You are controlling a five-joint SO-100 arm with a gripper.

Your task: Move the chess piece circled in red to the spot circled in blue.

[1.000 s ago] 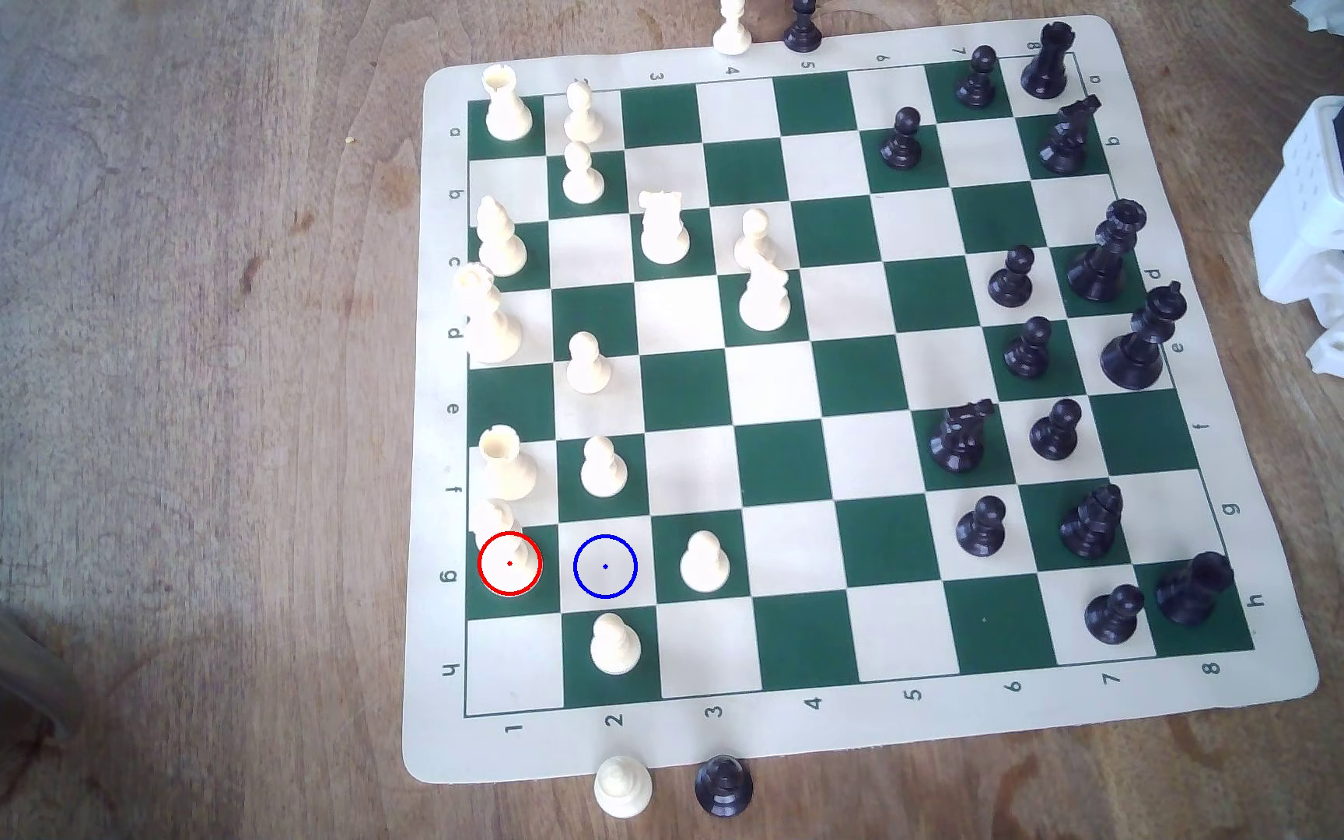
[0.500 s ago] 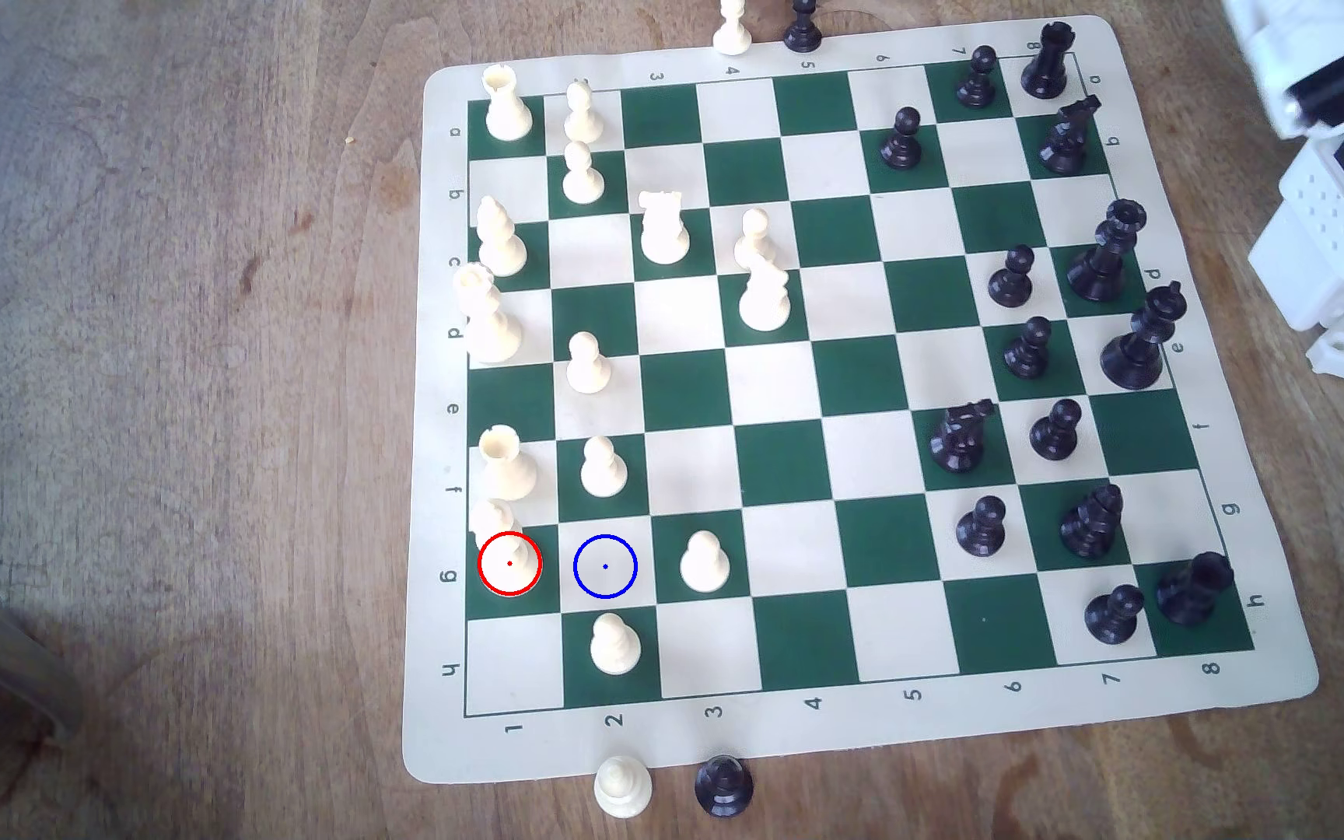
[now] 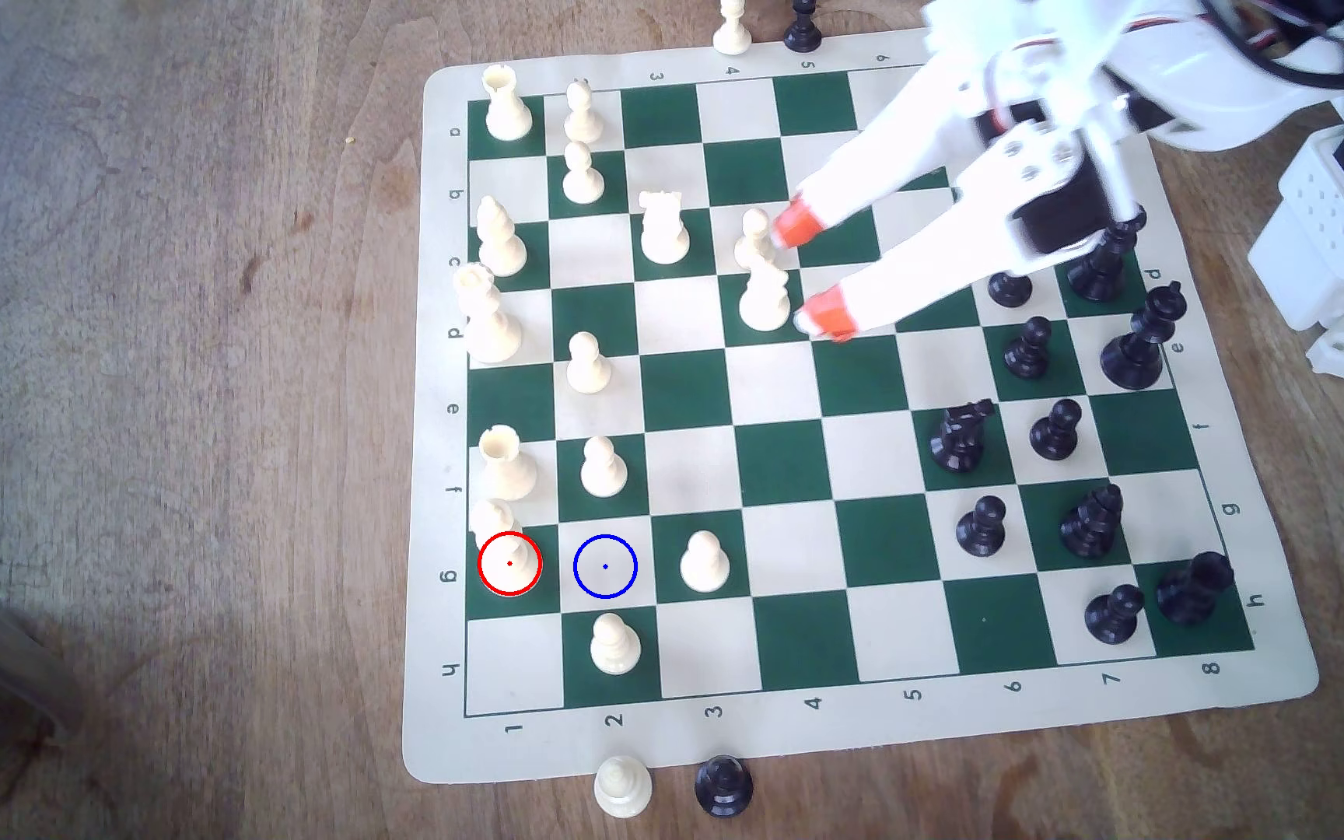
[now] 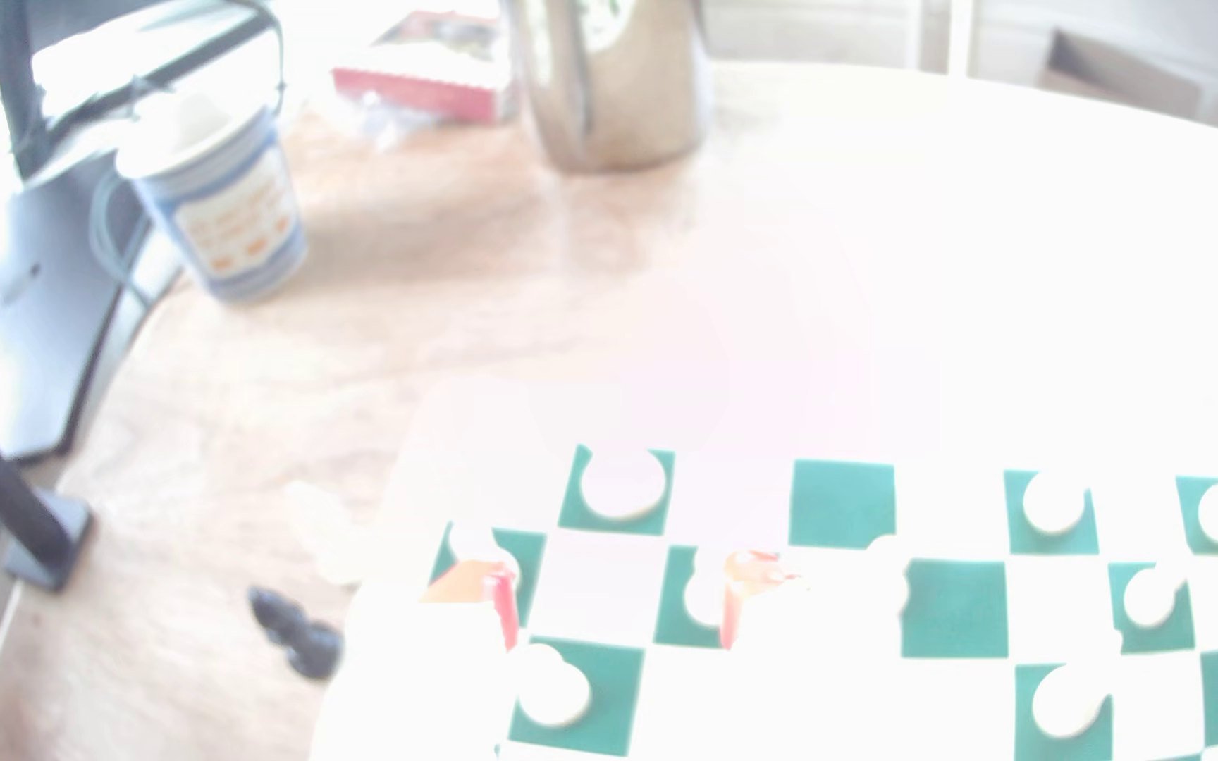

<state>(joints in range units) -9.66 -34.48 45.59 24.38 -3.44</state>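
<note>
The chess piece (image 3: 501, 539), tall and cream-white, stands on the green square ringed in red at the board's near-left corner in the exterior view. The spot (image 3: 605, 566) is the cream square with the blue ring, directly to its right and bare. My gripper (image 3: 812, 269) hovers open over the board's far middle, far from both, its orange-tipped fingers (image 3: 798, 222) spread beside two cream pieces. In the washed-out wrist view the gripper (image 4: 621, 596) has nothing between its orange fingertips (image 4: 503, 604).
A cream rook (image 3: 505, 464) stands close behind the chess piece. Cream pawns (image 3: 602, 468) (image 3: 703, 561) (image 3: 614, 644) surround the spot. Black pieces fill the board's right side. Two captured pieces (image 3: 622, 785) lie off the near edge. A cup (image 4: 225, 205) and metal jug (image 4: 613, 80) stand beyond the board.
The arm has swung in from the exterior view's right edge and now reaches over the board's far middle with the gripper open. No chess piece has moved.
</note>
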